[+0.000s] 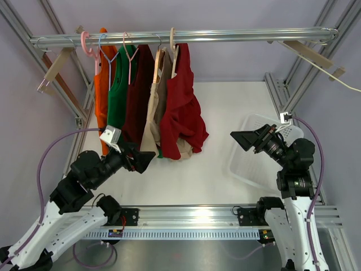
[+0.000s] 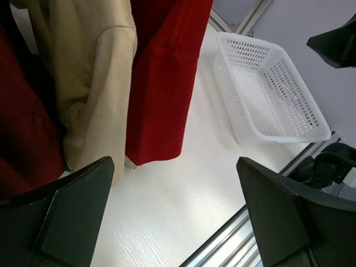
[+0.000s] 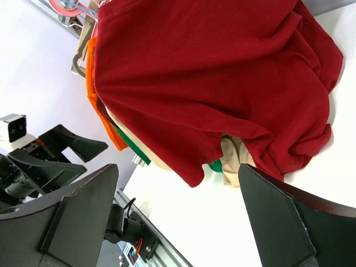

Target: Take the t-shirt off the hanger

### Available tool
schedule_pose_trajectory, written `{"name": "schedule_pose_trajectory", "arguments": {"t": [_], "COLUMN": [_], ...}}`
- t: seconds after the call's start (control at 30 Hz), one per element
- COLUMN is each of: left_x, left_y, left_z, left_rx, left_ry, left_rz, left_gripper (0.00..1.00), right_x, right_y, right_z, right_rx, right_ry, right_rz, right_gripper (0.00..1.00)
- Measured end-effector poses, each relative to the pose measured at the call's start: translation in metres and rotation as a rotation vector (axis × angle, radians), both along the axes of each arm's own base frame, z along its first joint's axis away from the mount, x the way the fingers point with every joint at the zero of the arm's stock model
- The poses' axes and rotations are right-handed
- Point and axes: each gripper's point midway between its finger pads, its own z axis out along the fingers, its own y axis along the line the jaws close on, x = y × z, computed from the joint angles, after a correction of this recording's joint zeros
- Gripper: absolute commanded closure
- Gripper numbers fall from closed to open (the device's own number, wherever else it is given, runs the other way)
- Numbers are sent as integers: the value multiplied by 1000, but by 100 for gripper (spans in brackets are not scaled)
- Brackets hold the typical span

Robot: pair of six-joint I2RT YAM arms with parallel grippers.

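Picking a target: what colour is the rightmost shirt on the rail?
Red shirt; right wrist view.

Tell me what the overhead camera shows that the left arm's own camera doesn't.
Only overhead: the rail, the hangers hooked on it, and the orange shirt. Only the left wrist camera: the white basket's holed inside, unblocked and empty. Both: the red t-shirt, the beige shirt beside it, and the left arm's open fingers.

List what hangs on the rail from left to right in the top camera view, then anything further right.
orange shirt → green shirt → maroon shirt → beige shirt → red shirt → white basket
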Motion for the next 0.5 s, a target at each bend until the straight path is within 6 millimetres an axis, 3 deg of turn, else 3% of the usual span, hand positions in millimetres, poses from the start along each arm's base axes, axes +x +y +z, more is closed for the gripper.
{"name": "schedule_pose_trajectory", "arguments": {"t": [0.23,0.37,0.5], "left_x": [-6,-1,13], "left_y": [-7,-23,-45], "left_z": [17,69,141], "left_rx": [-36,-68,-123], "left_ry": [-11,-43,-120], "left_rz": [-49,-95,-133], "left_gripper": [1,1,20], "right_x": [1,-7,-3], "right_y": [30,67,73], "right_z": [-8,-11,-19], "right_rx": [-19,-73,-125], "right_ry": [39,37,31], "right_rz": [91,185,159], "right_gripper": [17,20,20]}}
